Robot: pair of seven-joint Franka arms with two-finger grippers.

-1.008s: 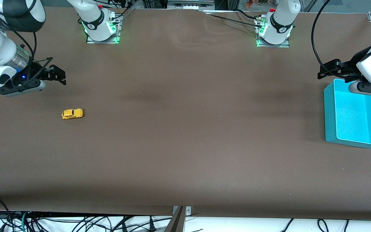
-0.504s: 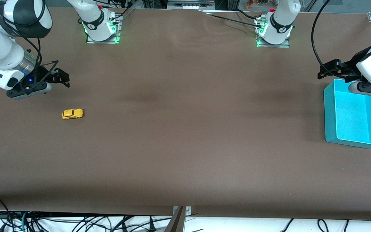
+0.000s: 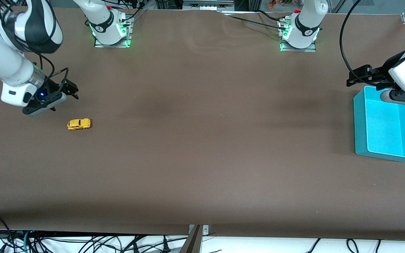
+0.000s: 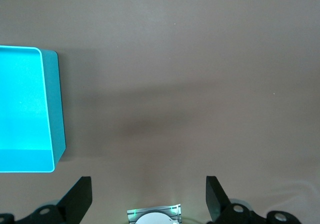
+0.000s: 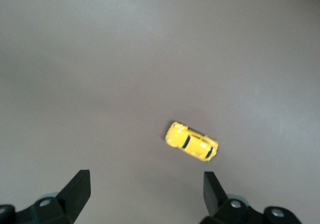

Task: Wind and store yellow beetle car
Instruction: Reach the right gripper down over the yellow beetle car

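**Q:** Where is the car sitting at this moment?

**A:** The tiny bright yellow beetle-shaped toy car (image 3: 79, 124) is resting on its wheels on the brown matte surface (image 3: 202, 140), toward my right arm's end of it and well apart from the turquoise plastic bin (image 3: 389, 126), which is standing at my left arm's end. Nothing is touching the car.

**Q:** What has just changed?

**A:** Over the last second I have been swinging my right claw (image 3: 63, 94) in and down toward the car. It is now hanging over the surface close to the car, a little farther from the front camera than the car, and not yet directly over it. The car itself has not moved.

**Q:** And the state of that claw?

**A:** Its fingers are spread wide, holding nothing. In my right wrist view the car (image 5: 192, 141) is lying angled across the gap between the two fingertips (image 5: 75, 189), not yet between them.

**Q:** What does that mean for the task?

**A:** I judge I am still approaching for the grasp; winding and storing are both ahead. The car is small, so I will need to centre over it carefully.

**Q:** Your other arm?

**A:** My left claw (image 3: 364, 75) is waiting high above the table beside the bin, fingers wide apart and empty.
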